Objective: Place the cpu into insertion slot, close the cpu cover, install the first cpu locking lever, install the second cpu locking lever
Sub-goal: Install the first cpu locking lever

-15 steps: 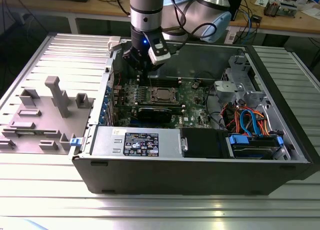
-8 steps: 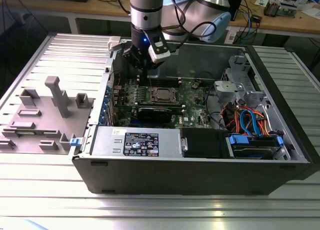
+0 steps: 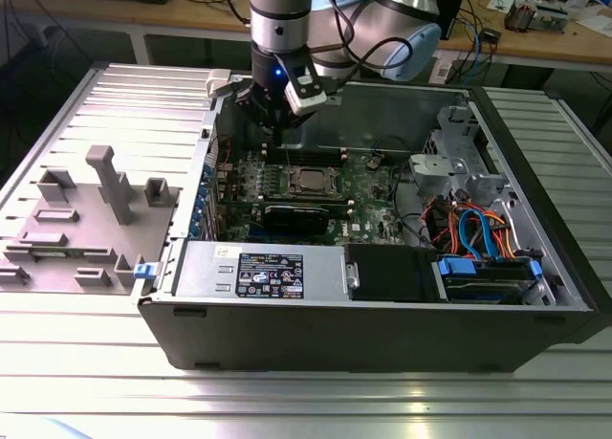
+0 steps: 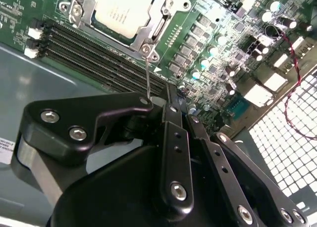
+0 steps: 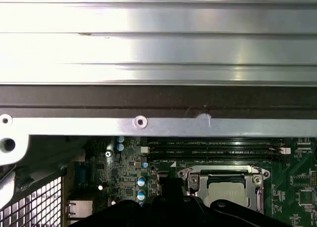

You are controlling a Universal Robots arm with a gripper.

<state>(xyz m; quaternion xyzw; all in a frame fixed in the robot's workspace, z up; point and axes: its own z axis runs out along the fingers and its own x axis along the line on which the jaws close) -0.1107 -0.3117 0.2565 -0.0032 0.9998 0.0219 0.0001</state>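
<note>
Chassis (image 3: 382, 334) first: the open computer case lies on the ribbed metal table (image 3: 287, 401), motherboard (image 3: 368, 186) flat inside it. Near the board's middle, the cpu cover (image 4: 148, 36) looks closed, and the cpu (image 4: 121, 9) sits in its socket beneath that frame, so placing and covering seem done. A thin locking lever (image 4: 147, 76) stands raised, apparently not latched. The gripper (image 4: 168, 111) hovers just above the lever; its fingers look closed together, gripping nothing I can make out.

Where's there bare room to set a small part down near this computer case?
The ribbed metal table in front of the case is bare, as is the strip at the exterior view's right. The grey fixture fills the left side. Inside, the motherboard is crowded, with the end effector above it.
</note>
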